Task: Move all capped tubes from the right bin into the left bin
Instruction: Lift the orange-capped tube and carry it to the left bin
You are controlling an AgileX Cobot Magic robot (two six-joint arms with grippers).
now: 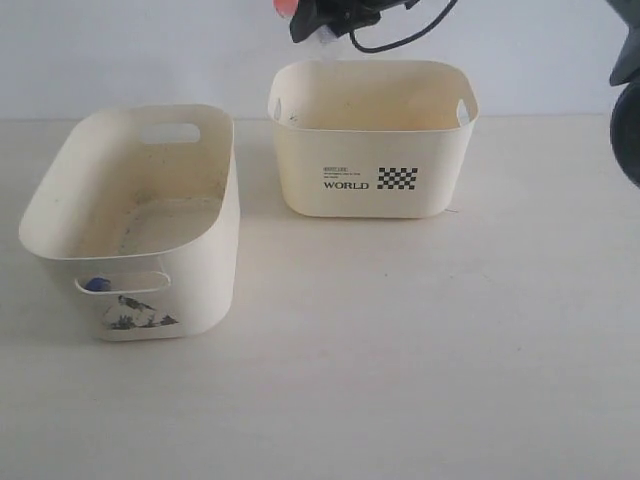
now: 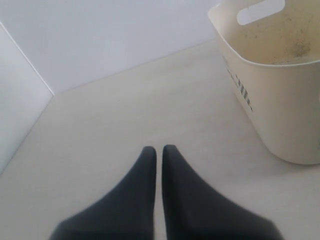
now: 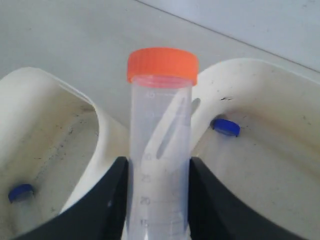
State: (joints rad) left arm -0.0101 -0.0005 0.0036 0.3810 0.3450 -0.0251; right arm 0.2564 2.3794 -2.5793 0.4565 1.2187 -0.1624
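My right gripper (image 3: 159,162) is shut on a clear capped tube (image 3: 160,125) with an orange cap (image 3: 162,64). In the exterior view this gripper (image 1: 325,18) hangs high over the back left rim of the right bin (image 1: 375,140), the "WORLD" tub. The right wrist view shows a blue-capped tube (image 3: 21,192) in the right bin (image 3: 35,75) and another blue cap (image 3: 225,126) in the left bin (image 3: 250,65). That blue cap (image 1: 97,285) also shows through the left bin's (image 1: 140,215) front handle slot. My left gripper (image 2: 159,148) is shut and empty, over bare table beside the left bin (image 2: 280,100).
The two tubs stand close together on a pale table (image 1: 420,350). A dark arm part (image 1: 627,110) sits at the right edge, and a black cable (image 1: 400,40) loops behind the right gripper. A white wall (image 2: 100,40) borders the table.
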